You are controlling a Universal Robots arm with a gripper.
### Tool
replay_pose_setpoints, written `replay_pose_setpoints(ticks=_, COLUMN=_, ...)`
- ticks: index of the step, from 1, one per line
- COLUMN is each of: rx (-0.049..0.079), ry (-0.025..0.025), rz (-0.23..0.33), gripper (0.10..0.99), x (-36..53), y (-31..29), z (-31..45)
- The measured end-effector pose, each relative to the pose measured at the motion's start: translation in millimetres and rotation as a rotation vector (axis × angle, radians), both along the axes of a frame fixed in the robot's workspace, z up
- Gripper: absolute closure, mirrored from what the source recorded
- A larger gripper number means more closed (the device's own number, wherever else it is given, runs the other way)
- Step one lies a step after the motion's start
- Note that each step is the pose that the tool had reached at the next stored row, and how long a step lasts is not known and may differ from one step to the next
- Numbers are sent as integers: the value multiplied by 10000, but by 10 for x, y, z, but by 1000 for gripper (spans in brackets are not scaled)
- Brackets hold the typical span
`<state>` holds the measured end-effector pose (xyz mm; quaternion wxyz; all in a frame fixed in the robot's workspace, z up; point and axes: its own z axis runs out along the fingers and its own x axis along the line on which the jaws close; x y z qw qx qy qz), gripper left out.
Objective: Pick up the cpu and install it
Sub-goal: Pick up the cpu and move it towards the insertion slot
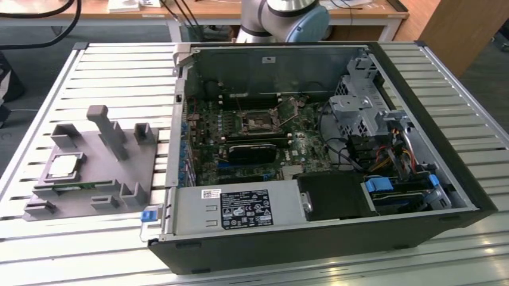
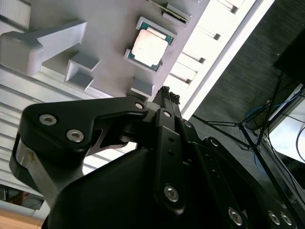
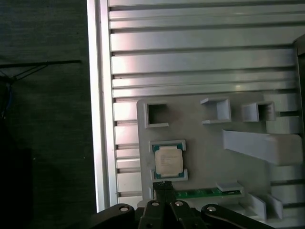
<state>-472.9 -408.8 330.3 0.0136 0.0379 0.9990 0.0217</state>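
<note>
At the exterior view's left: cpu (image 1: 65, 167) sits in grey jig (image 1: 99, 174) on worktop (image 1: 119, 77) | claw (image 2: 167, 95) hangs clenched, empty, near cpu in the second wrist view

The arm (image 1: 288, 16) shows at the exterior view's top centre; the black gripper (image 2: 167, 94) has its fingertips pressed together.

cpu (image 3: 167, 160) top: unobstructed | tall post (image 3: 264, 145): near | memory stick (image 3: 205, 193): just beside
</note>
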Motion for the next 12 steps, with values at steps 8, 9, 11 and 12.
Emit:
replay_pose_setpoints(ticks=8, rx=0, ry=0, rz=0, gripper=922, x=-2, y=-6, z=-94)
replay_pose_setpoints(ticks=9, rx=0, ry=0, rz=0, gripper=922, x=-2, y=-7, z=-102)
replay_pose_setpoints(ticks=11, rx=0, ry=2, rz=-1, gripper=796, x=-3, y=-8, z=-122)
replay_pose_setpoints(ticks=12, rx=0, ry=20, rz=1, gripper=737, x=-2, y=-11, z=-134)
